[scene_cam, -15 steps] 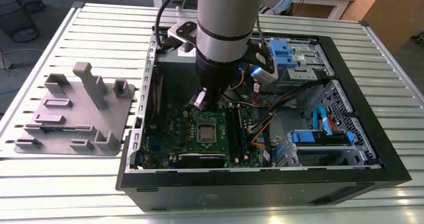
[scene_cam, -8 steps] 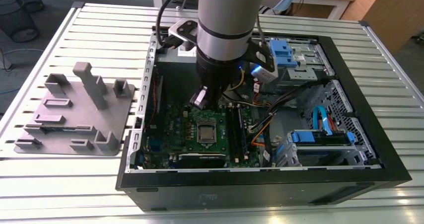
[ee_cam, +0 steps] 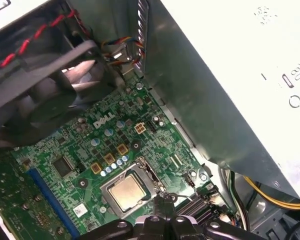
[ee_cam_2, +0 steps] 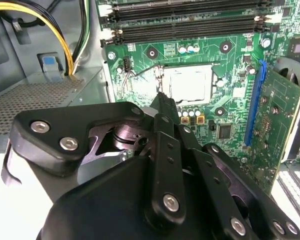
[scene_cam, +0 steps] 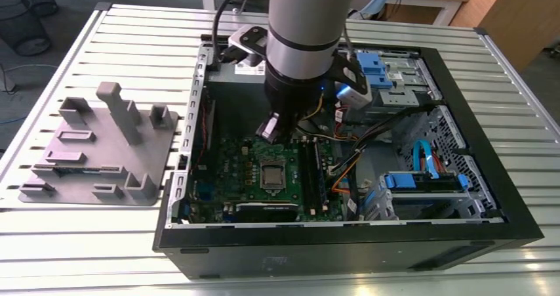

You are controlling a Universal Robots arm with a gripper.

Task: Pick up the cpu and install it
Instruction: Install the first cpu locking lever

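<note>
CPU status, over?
Gripper above the motherboard, holding nothing visible. CPU seated in the socket. Nothing in the way.

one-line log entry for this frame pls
stage: cpu seated in motherboard socket | gripper: above board beside socket, holding nothing visible | tray: outside case

grey tray beside computer case

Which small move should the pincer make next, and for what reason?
Probably a short lift straight up: the cpu already lies in its socket on the motherboard, and the shut pincer hangs empty just beside it.
</note>
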